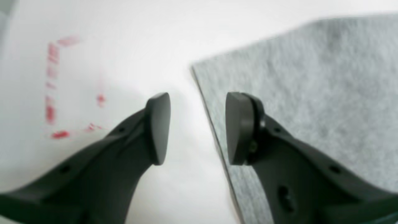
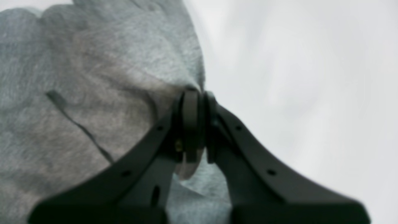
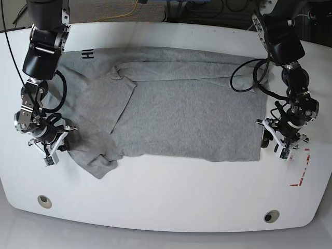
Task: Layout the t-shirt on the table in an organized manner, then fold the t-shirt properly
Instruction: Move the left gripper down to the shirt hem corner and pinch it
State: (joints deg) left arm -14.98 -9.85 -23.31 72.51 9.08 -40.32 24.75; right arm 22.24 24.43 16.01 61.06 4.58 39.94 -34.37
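The heather-grey t-shirt (image 3: 187,114) lies mostly spread on the white table (image 3: 166,197), with black lettering (image 3: 87,54) at its far left and a bunched sleeve at the near left. My right gripper (image 3: 61,141) is shut on the t-shirt's left edge; in the right wrist view the fabric (image 2: 93,93) is pinched between the fingers (image 2: 190,124). At the shirt's right edge my left gripper (image 3: 275,142) stands open. In the left wrist view the cloth's edge (image 1: 214,124) runs between its fingers, and nothing is held.
A red outline mark (image 3: 301,179) sits on the table just right of the left gripper, also seen as the red mark (image 1: 53,93). Two round holes (image 3: 44,200) (image 3: 270,216) lie near the front edge. Black cables (image 3: 249,78) loop over the shirt's far right.
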